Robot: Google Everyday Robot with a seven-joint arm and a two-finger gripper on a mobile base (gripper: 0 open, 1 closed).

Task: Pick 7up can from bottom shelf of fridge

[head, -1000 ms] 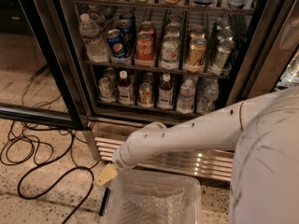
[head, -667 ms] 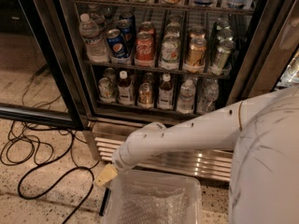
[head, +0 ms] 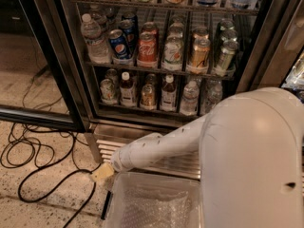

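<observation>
Below the fridge (head: 77, 87) grille, beside the clear bin (head: 156, 176), you see the gripper (head: 102, 171), its jaws open; the 7up can (head: 107, 90) stands just right of the Coke can on the middle shelf.

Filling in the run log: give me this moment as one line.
claw low, before base grille, beside bin | 7up can on middle shelf, right of Coke can, untouched

The arm's (head: 251, 160) broad white upper section has swung toward the picture's left. It now reaches the right edge of the bin (head: 142, 203) and covers more of the grille (head: 107, 146) behind it. The gripper (head: 102, 172) has edged slightly left and down. It sits low near the floor, by the grille's left end and just above the bin's left corner.
</observation>
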